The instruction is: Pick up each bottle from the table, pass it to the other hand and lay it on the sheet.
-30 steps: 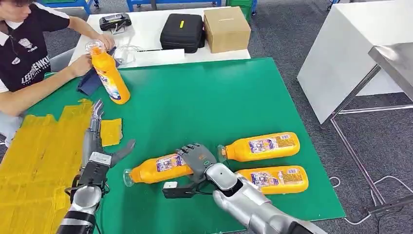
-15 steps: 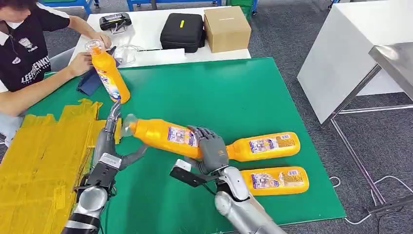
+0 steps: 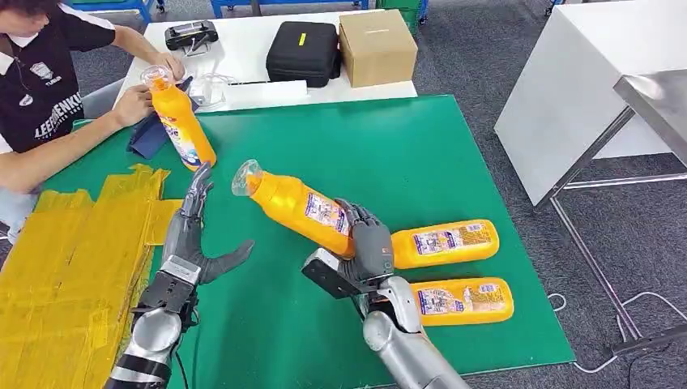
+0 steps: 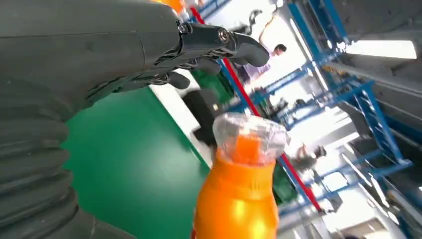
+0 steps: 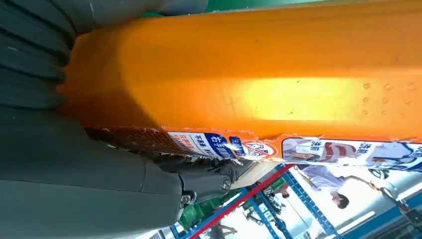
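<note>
Held aloft in the right hand (image 3: 369, 243): an orange bottle (image 3: 304, 209), gripped round its lower body, tilted with the clear-wrapped cap up and toward the left hand (image 3: 194, 235), clear of the green table (image 3: 389, 154). Fingers of that right hand wrapped over the labelled side, seen close in the right wrist view as dark fingers (image 5: 199, 177) under the orange body (image 5: 259, 84). Left hand raised beside the cap, fingers spread wide and holding nothing, thumb stuck out toward the bottle, not touching it; in the left wrist view, dark fingertips (image 4: 234, 42) above and the bottle's cap (image 4: 249, 137) just beyond the palm. Two more orange bottles lying flat on the table at the right: one (image 3: 445, 243) just behind the right hand, another (image 3: 463, 298) nearer the table's front edge, both with labels up. Yellow sheet (image 3: 65, 259) spread over the table's left part, crumpled, with the left forearm over its edge. At the far left corner, a person (image 3: 40, 89) with both hands near a fourth orange bottle (image 3: 180, 121), standing tilted, perhaps resting on a dark blue cloth (image 3: 150, 138) — hard to tell. Behind, on a white table (image 3: 243, 49): a black case (image 3: 304, 53) and a cardboard box (image 3: 377, 47).
</note>
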